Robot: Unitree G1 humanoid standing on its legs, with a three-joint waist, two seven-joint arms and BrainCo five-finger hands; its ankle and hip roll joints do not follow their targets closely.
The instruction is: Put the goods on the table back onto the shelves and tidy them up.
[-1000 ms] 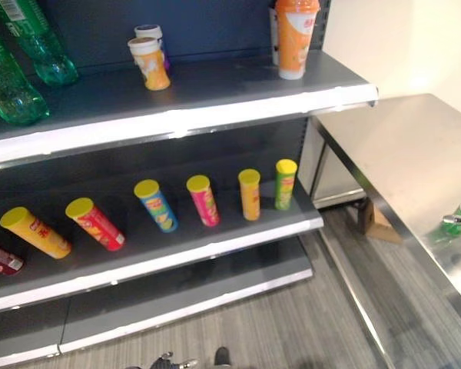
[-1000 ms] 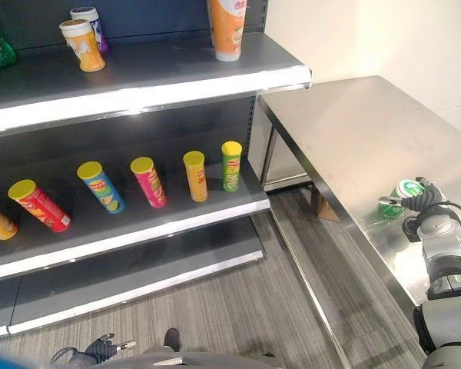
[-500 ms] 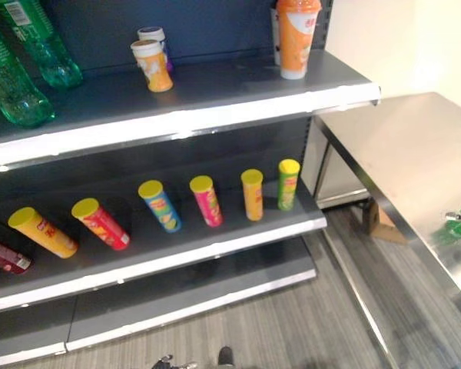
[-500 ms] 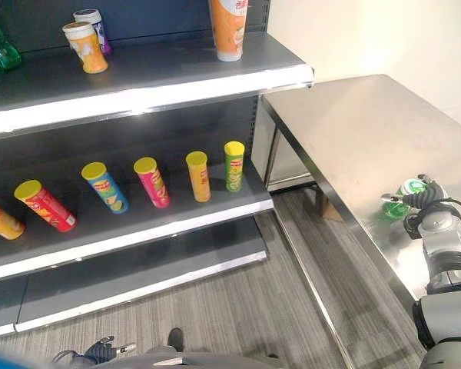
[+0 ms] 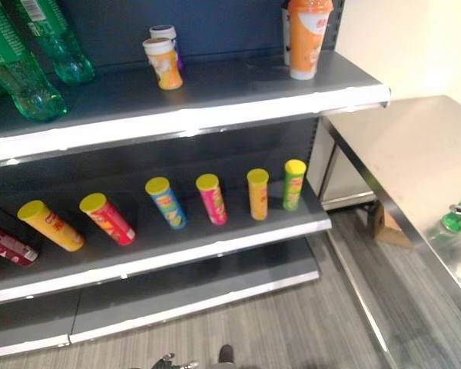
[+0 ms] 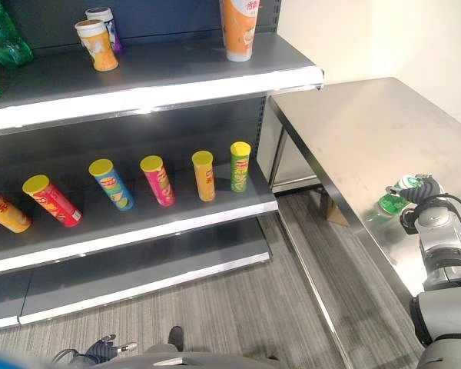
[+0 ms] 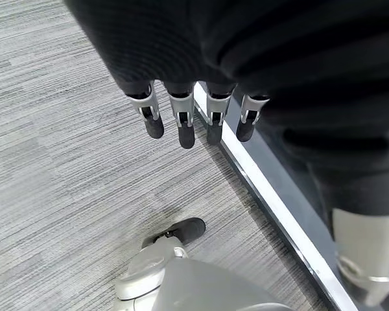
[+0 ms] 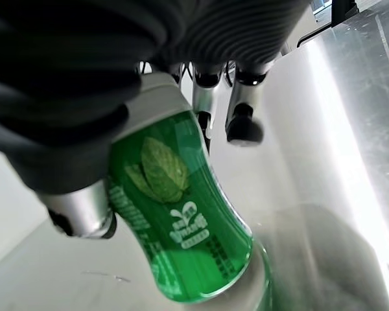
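The right hand point(image 6: 424, 194) is curling its fingers and thumb round a green bottle point(image 8: 181, 220) with a leaf label, which is still standing on the steel table point(image 6: 353, 123), near the table's front edge. The table is standing just beside the shelf unit's right end, its corner tucked under the top shelf point(image 5: 215, 96).

On that top shelf, a tall orange cup point(image 5: 307, 38) is standing nearest the table, two small cups point(image 5: 163, 60) are sitting further along, and green bottles point(image 5: 31, 69) are leaning at the far end. One shelf below, a row of yellow-lidded tubes point(image 5: 207, 200) is stretching away from the table, upright near it and tipping over further off.

The left hand point(image 7: 188, 116) is hanging over the grey floor point(image 7: 58, 162), fingers relaxed and holding nothing.
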